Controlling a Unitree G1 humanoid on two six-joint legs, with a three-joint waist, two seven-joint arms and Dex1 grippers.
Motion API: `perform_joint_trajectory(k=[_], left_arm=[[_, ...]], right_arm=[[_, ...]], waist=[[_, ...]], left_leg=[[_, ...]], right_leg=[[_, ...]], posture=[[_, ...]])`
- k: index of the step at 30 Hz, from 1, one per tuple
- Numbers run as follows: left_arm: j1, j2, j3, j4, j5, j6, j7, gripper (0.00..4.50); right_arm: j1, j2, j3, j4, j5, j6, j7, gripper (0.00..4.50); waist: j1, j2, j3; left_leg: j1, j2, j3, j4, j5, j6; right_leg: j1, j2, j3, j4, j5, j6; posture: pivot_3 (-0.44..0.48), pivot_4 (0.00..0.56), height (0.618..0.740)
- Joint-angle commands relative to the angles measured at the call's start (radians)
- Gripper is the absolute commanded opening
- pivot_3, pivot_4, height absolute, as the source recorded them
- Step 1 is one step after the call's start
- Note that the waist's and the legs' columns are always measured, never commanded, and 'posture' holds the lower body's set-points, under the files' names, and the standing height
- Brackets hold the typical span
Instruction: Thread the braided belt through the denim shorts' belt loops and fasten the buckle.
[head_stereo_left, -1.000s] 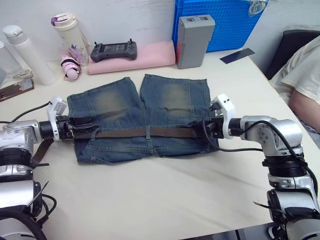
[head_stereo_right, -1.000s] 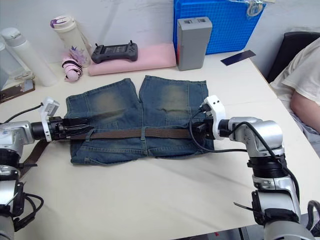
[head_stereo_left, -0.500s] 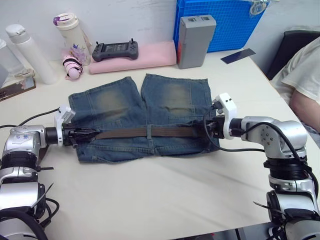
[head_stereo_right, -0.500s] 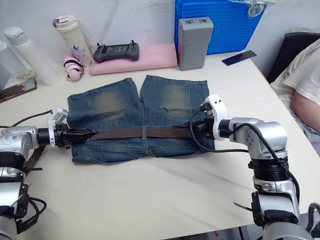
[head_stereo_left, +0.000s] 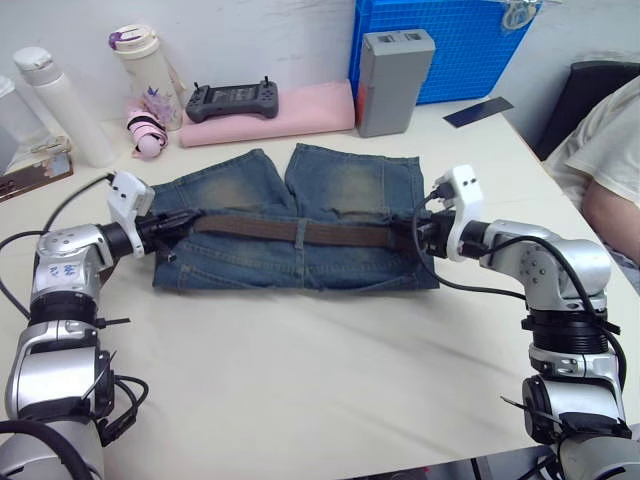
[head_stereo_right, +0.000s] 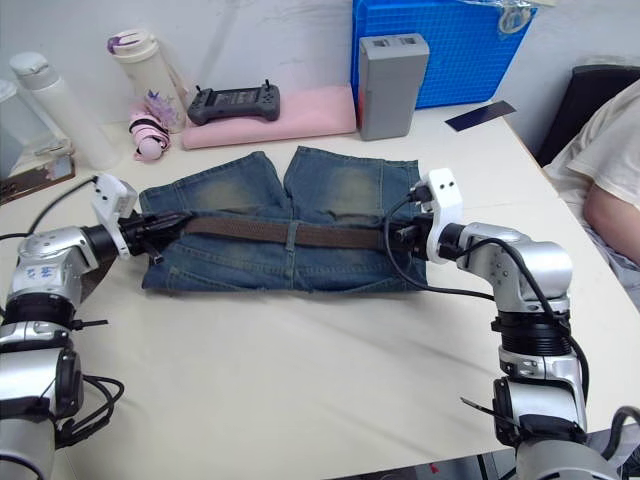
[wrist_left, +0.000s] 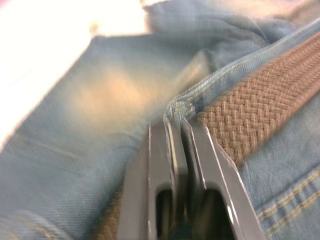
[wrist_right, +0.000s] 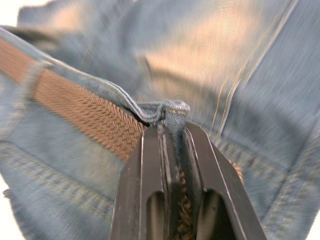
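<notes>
— Shorts first: where are they?

— The denim shorts (head_stereo_left: 330, 190) are held with the waistband end up off the table, toward the robot, and the legs lying on it, pointing away. The braided belt (head_stereo_left: 290, 229) runs across them, stretched between the two sets of jaws, passing under a belt loop (head_stereo_left: 299, 232) about midway.

— And the left gripper (head_stereo_left: 172, 221)?

— Its jaws are clenched on the shorts' edge — in the left wrist view the two fingers (wrist_left: 155, 165) sit nearly together with a fold of denim pinched at their tips, and the woven strap lies just beside them, touching the cloth they hold.

— The right gripper (head_stereo_left: 420, 237)?

— Same story at the other end. Its jaws are clamped on a bunched bit of denim at the waistband; the right wrist view shows the fingers (wrist_right: 150, 170) close together, the fold poking out at their tips, brown weave running off to one side and some showing in the gap.

— Can you see the buckle?

— No, I can't make it out from here.

— Anything else about?

— Beyond the shorts, well away from the jaws: a grey box (head_stereo_left: 392, 66), a blue crate (head_stereo_left: 450, 45), a black controller (head_stereo_left: 232, 100) on a pink pad (head_stereo_left: 300, 108), two bottles (head_stereo_left: 60, 105). A person's arm (head_stereo_left: 605, 195) shows past the right gripper.
</notes>
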Motion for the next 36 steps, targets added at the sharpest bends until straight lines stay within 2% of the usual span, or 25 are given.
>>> perform_joint_trajectory(k=[1,5,9,12,14,15,16,17,18,19,21,23,25,26,29,31,32,34,36], left_arm=[[0.233,0.017,0.091,-0.278,0.049,-0.239,0.115,0.03],[0.517,0.021,0.193,-0.455,0.162,-0.483,0.236,0.03],[0.721,0.023,0.267,-0.482,0.257,-0.671,0.313,0.03],[0.869,0.036,0.276,-0.420,0.317,-0.852,0.335,0.03],[0.923,0.043,0.265,-0.390,0.333,-0.902,0.356,0.03],[0.943,0.045,0.257,-0.377,0.328,-0.914,0.364,0.03],[0.954,0.047,0.250,-0.366,0.325,-0.922,0.372,0.78],[0.964,0.052,0.237,-0.362,0.309,-0.916,0.372,0.88],[0.977,0.060,0.214,-0.367,0.277,-0.890,0.361,1.53],[0.986,0.069,0.197,-0.371,0.255,-0.871,0.355,1.90],[1.005,0.085,0.164,-0.422,0.172,-0.793,0.333,2.91],[1.065,0.152,0.104,-0.565,0.019,-0.580,0.224,3.61],[1.102,0.217,0.092,-0.683,-0.110,-0.376,0.142,4.46],[1.108,0.241,0.101,-0.719,-0.150,-0.302,0.120,4.50],[1.172,0.384,0.192,-0.789,-0.387,0.074,-0.073,4.50],[1.204,0.472,0.278,-0.796,-0.534,0.339,-0.211,4.50],[1.181,0.499,0.307,-0.783,-0.575,0.420,-0.247,4.50],[1.116,0.519,0.331,-0.759,-0.607,0.520,-0.266,4.50],[0.944,0.505,0.300,-0.712,-0.644,0.587,-0.234,4.50]], right_arm=[[0.134,-0.044,-0.069,-0.253,0.037,-0.104,0.029,0.00],[0.392,-0.117,-0.022,-0.507,0.037,-0.169,0.081,0.00],[0.621,-0.214,0.018,-0.636,0.022,-0.218,0.146,0.00],[0.777,-0.325,0.035,-0.647,-0.011,-0.269,0.231,0.00],[0.824,-0.375,0.033,-0.635,-0.008,-0.287,0.267,0.00],[0.832,-0.395,0.033,-0.624,-0.009,-0.290,0.277,0.00],[0.836,-0.408,0.033,-0.616,-0.010,-0.294,0.283,0.00],[0.833,-0.417,0.035,-0.607,-0.012,-0.300,0.286,0.00],[0.826,-0.427,0.038,-0.597,-0.014,-0.310,0.292,0.00],[0.820,-0.434,0.040,-0.591,-0.015,-0.318,0.295,0.00],[0.796,-0.444,0.031,-0.576,0.004,-0.318,0.308,0.96],[0.753,-0.462,-0.009,-0.567,0.093,-0.284,0.359,1.66],[0.728,-0.494,-0.041,-0.564,0.172,-0.254,0.423,2.63],[0.723,-0.511,-0.050,-0.564,0.197,-0.245,0.450,3.09],[0.667,-0.559,-0.099,-0.561,0.362,-0.194,0.541,4.45],[0.593,-0.555,-0.107,-0.525,0.460,-0.165,0.547,4.45],[0.550,-0.538,-0.094,-0.504,0.475,-0.163,0.530,4.45],[0.482,-0.506,-0.055,-0.469,0.459,-0.163,0.474,4.45],[0.382,-0.460,0.064,-0.409,0.338,-0.164,0.378,4.45]], waist=[[-0.001,0.000,0.000],[0.007,0.000,0.000],[0.012,0.000,0.000],[0.024,0.000,0.000],[0.034,0.000,0.001],[0.039,0.000,0.001],[0.042,-0.001,0.000],[0.049,-0.001,0.000],[0.055,-0.002,0.000],[0.062,-0.002,0.000],[0.066,-0.002,0.000],[0.066,-0.003,0.001],[0.062,-0.003,0.003],[0.062,-0.002,0.003],[0.059,-0.002,0.004],[0.052,-0.001,0.006],[0.049,0.000,0.006],[0.047,0.001,0.007],[0.048,0.002,0.006]], left_leg=[[0.000,0.000,0.000,-0.002,-0.001,0.000],[-0.001,0.000,-0.001,-0.002,-0.003,0.000],[0.000,0.000,0.002,-0.001,-0.003,0.001],[0.016,0.000,0.002,-0.005,-0.003,0.002],[0.033,0.002,0.003,-0.013,-0.006,0.008],[0.036,0.002,0.003,-0.015,-0.007,0.010],[0.037,0.003,0.003,-0.015,-0.008,0.010],[0.037,0.003,0.002,-0.015,-0.008,0.010],[0.037,0.003,0.002,-0.015,-0.006,0.007],[0.037,0.003,0.002,-0.015,-0.006,0.006],[0.037,0.003,0.002,-0.015,-0.006,0.007],[0.036,0.003,0.001,-0.015,-0.007,0.007],[0.036,0.004,0.000,-0.015,-0.007,0.008],[0.036,0.004,0.000,-0.015,-0.007,0.008],[0.036,0.005,0.000,-0.016,-0.008,0.008],[0.036,0.006,0.000,-0.017,-0.008,0.008],[0.036,0.006,0.000,-0.017,-0.008,0.008],[0.036,0.006,0.000,-0.016,-0.008,0.008],[0.036,0.006,0.000,-0.017,-0.008,0.007]], right_leg=[[-0.003,0.000,0.000,0.000,0.000,0.000],[-0.007,0.000,0.001,0.006,0.000,0.000],[0.003,0.001,0.002,-0.010,0.000,0.000],[0.020,0.001,0.002,-0.018,0.003,0.001],[0.036,0.002,0.003,-0.025,0.002,0.000],[0.039,0.002,0.003,-0.027,0.002,0.000],[0.041,0.002,0.002,-0.028,0.002,0.000],[0.041,0.002,0.002,-0.029,0.002,0.000],[0.041,0.002,0.001,-0.029,0.002,0.001],[0.042,0.002,0.001,-0.030,0.002,0.001],[0.042,0.002,0.001,-0.031,0.003,0.001],[0.042,0.002,0.000,-0.032,0.003,0.001],[0.043,0.002,-0.001,-0.034,0.003,0.001],[0.044,0.002,-0.001,-0.035,0.003,0.001],[0.044,0.003,-0.001,-0.037,0.003,0.001],[0.044,0.004,-0.002,-0.037,0.003,0.001],[0.044,0.004,-0.002,-0.038,0.003,0.001],[0.044,0.004,-0.002,-0.038,0.003,0.001],[0.044,0.004,-0.002,-0.038,0.003,0.001]], posture=[[0.000,0.150,0.709],[0.000,0.150,0.709],[0.000,0.150,0.709],[0.000,0.150,0.709],[0.000,0.150,0.709],[0.000,0.150,0.709],[0.000,0.150,0.709],[0.000,0.150,0.709],[0.000,0.150,0.709],[0.000,0.150,0.709],[0.000,0.150,0.709],[0.000,0.150,0.709],[0.000,0.150,0.709],[0.000,0.150,0.709],[0.000,0.150,0.709],[0.000,0.150,0.709],[0.000,0.150,0.709],[0.000,0.150,0.709],[0.000,0.150,0.709]])
